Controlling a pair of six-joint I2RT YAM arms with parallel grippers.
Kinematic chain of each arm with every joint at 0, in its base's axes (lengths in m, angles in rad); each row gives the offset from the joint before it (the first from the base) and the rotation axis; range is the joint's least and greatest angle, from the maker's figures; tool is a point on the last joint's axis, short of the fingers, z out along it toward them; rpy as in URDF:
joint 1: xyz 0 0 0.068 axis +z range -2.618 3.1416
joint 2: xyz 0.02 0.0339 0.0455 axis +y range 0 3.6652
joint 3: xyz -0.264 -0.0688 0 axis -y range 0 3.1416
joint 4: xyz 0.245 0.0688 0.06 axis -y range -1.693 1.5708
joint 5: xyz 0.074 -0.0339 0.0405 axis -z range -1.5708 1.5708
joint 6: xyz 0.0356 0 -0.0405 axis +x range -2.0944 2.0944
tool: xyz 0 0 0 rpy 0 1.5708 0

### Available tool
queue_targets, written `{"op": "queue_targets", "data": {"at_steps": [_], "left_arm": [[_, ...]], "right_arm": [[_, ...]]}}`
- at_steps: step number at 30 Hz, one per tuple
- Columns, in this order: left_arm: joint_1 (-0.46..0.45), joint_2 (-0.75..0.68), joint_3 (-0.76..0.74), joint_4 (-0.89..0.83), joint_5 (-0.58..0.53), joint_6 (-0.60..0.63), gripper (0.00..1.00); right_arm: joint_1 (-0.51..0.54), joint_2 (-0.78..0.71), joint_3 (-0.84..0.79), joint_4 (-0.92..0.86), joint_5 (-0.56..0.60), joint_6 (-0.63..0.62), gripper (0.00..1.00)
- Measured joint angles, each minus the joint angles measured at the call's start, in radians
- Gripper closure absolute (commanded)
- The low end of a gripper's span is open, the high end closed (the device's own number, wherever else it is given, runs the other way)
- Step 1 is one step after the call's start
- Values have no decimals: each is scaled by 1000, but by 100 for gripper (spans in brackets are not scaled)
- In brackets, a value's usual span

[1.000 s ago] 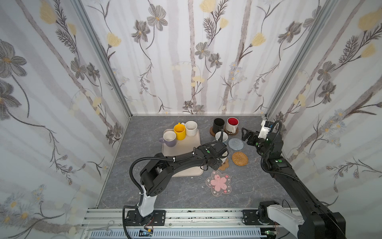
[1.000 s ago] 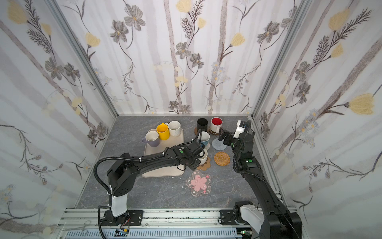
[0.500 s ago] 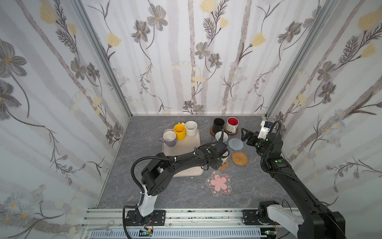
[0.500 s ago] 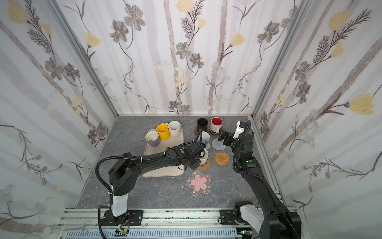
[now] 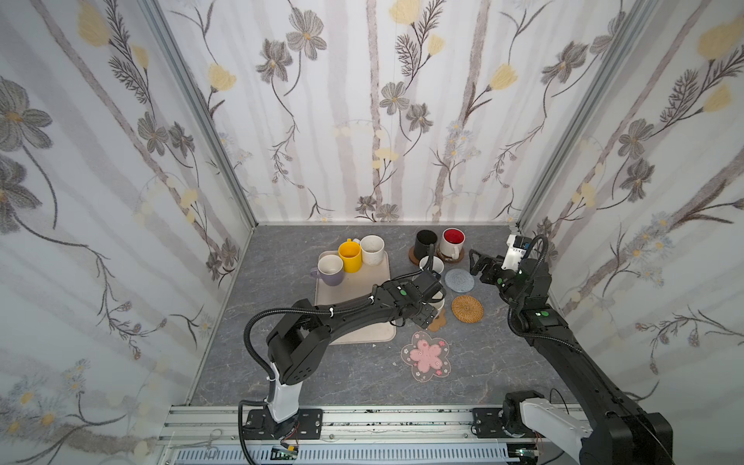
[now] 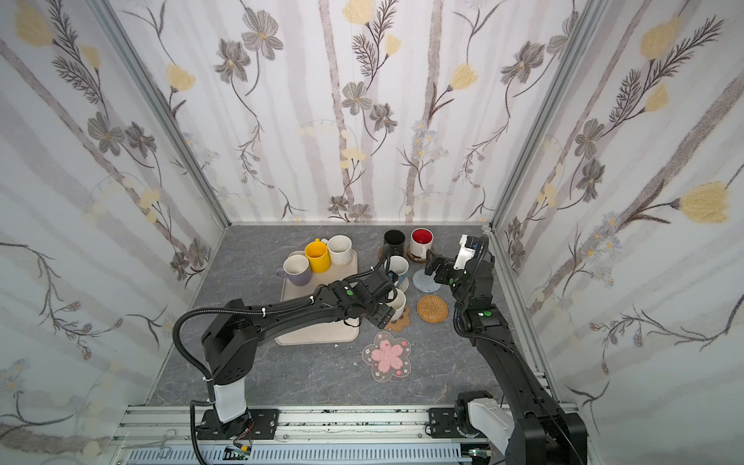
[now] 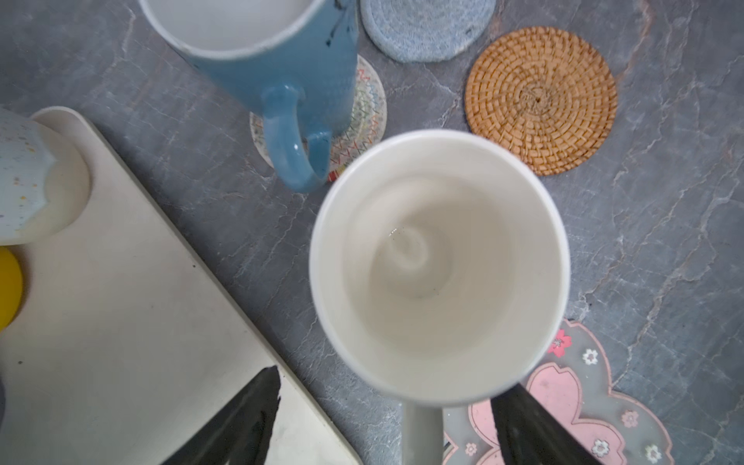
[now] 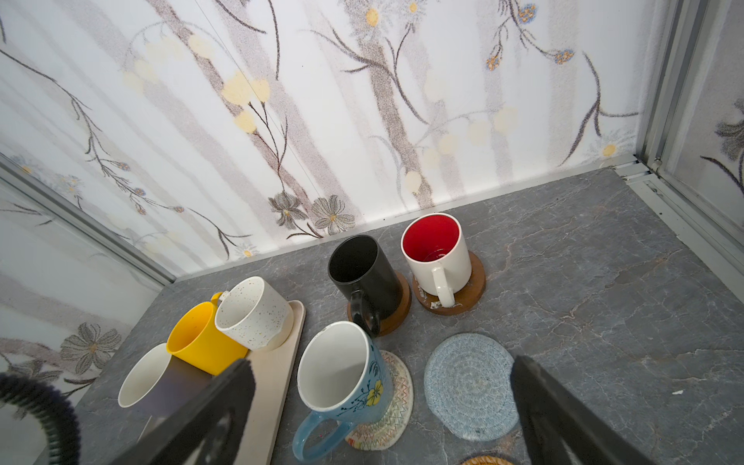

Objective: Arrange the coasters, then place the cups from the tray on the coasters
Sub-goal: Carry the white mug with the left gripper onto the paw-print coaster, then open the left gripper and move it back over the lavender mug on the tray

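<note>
An off-white cup point(image 7: 439, 261) stands on the brown paw-shaped coaster point(image 6: 400, 320), right of the tray point(image 5: 354, 314). My left gripper point(image 7: 386, 422) is open, its fingers apart on either side of the cup's handle point(image 7: 420, 435) without touching it. In both top views the left gripper point(image 5: 432, 306) hides most of that cup. My right gripper point(image 8: 382, 422) hangs open and empty above the grey round coaster point(image 8: 469, 386). The lilac point(image 5: 331, 270), yellow point(image 5: 349, 255) and speckled off-white point(image 5: 372, 249) cups stand on the tray.
The black cup point(image 8: 360, 273) and the red-inside cup point(image 8: 437, 253) stand on brown wooden discs at the back. A light blue cup point(image 8: 342, 370) stands on the pale woven coaster point(image 8: 396, 402). The rattan coaster point(image 5: 467, 308) and pink-flower coaster point(image 5: 426, 355) are bare.
My left gripper has opened and let go of the off-white cup's handle. The cup stays on the paw-shaped coaster. The right arm has not moved.
</note>
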Motion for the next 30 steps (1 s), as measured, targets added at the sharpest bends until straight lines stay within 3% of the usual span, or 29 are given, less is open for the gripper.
{"op": "queue_targets", "data": {"at_steps": [8, 15, 18, 22, 28, 30], "left_arm": [[102, -157, -6, 3, 5, -37, 8], [293, -293, -55, 8, 51, -100, 18], [403, -328, -66, 8, 69, -132, 29], [554, -328, -65, 8, 94, -167, 55], [740, -240, -23, 15, 108, -199, 87], [785, -204, -10, 26, 107, -211, 93]], "right_arm": [[53, 11, 71, -25, 27, -37, 0], [167, 68, 146, -67, 59, -76, 0], [219, 97, 182, -69, 79, -85, 0], [286, 150, 243, -71, 87, -90, 0], [369, 228, 320, -78, 106, -97, 0], [387, 248, 336, -85, 106, -104, 0]]}}
